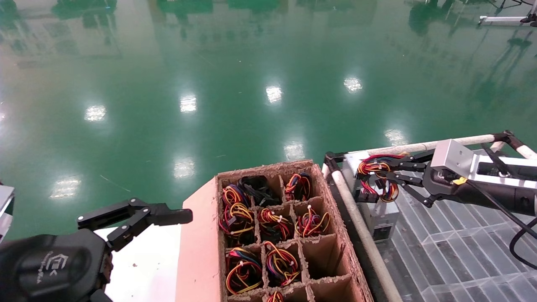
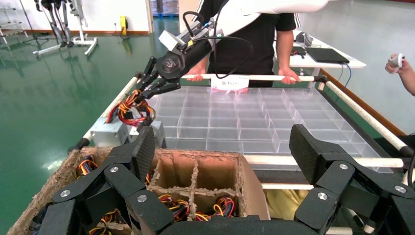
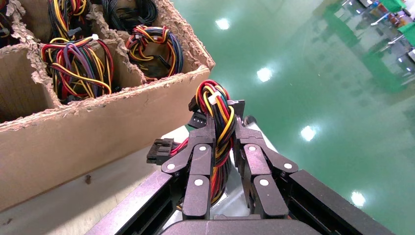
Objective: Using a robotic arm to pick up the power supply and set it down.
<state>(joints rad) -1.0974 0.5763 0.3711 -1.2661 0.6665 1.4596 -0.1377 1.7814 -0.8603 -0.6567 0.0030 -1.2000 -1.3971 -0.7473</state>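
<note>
R pincer (image 1: pixel 377 176): blk linked fingers, silver screws | wrist: silver-grey box, blk cable

Hidden and cut-off parts

The power supply (image 3: pixel 235 196) body sits mostly behind the right gripper (image 3: pixel 224 129); the cardboard box (image 1: pixel 335 235) runs off the head view's lower edge.

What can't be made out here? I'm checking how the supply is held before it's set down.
- Power supply underside: whether it rests on the clear tray, head view.
- Its box in the right wrist view: hidden by the right tool, shut on the wires.
- Left tool, idle.
</note>
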